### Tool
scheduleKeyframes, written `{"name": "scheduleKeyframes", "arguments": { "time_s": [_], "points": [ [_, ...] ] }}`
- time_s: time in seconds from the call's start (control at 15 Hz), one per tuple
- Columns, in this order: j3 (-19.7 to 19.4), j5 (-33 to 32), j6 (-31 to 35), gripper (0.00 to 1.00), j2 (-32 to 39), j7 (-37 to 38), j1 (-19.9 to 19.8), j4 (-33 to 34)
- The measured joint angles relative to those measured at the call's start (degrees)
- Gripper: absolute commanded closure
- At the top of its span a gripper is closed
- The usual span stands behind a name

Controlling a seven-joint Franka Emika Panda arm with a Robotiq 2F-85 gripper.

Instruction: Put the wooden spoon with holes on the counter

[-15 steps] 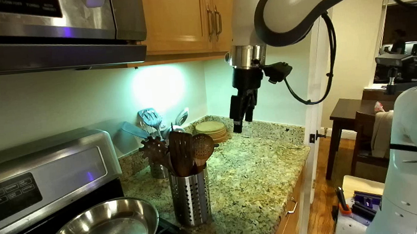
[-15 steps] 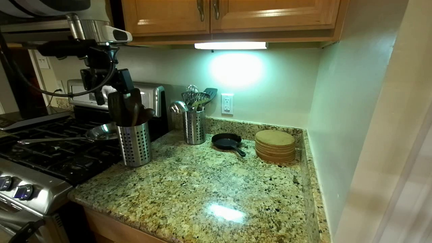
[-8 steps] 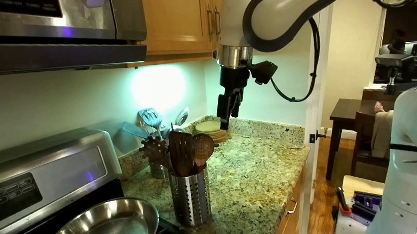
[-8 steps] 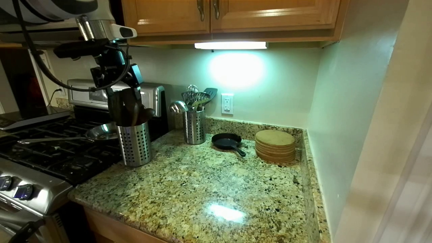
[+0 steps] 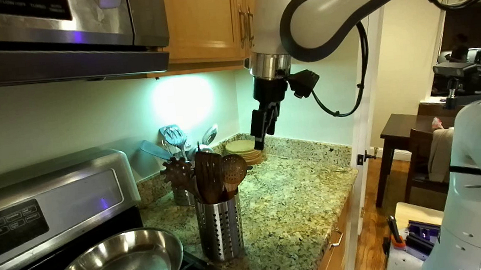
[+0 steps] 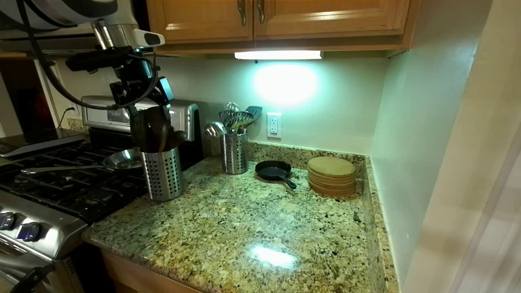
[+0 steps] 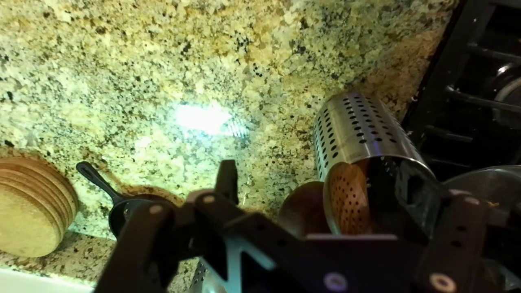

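Up above the counter the gripper points down, fingers spread wide apart, and in an exterior view it hangs clear of the steel holder and everything in it. And the wooden spoon with holes? Right there in that holder, head up, tipping out over the rim, side by side with a dark wooden turner, while a pronged server leans off the other way! The wrist view looks down on that perforated head at the holder's mouth, another rounded wooden head just beside it. Over on the black stovetop sits a shiny pan. Along the back wall, in an exterior view, it goes second holder with a ladle poking out, small black skillet, then a stack of round discs near the corner.
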Motion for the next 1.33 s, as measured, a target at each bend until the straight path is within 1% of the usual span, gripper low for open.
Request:
{"name": "scheduleKeyframes", "arguments": {
  "time_s": [0.2,0.33,0.6,1.13,1.2,1.33],
  "points": [
    [0.00,-3.74,2.69,0.00,1.49,-1.14,-0.02,0.51],
    [-0.01,-4.91,5.09,0.00,3.17,-2.75,-0.02,1.12],
    [-0.01,-5.23,7.50,0.00,7.45,-6.07,0.17,3.31],
    [0.08,-5.11,9.17,0.00,15.86,-11.87,0.96,7.67],
    [0.10,-5.11,9.20,0.01,16.63,-12.47,1.16,8.18],
    [0.12,-5.07,9.21,0.18,17.82,-13.72,1.62,9.13]
  ]
}}
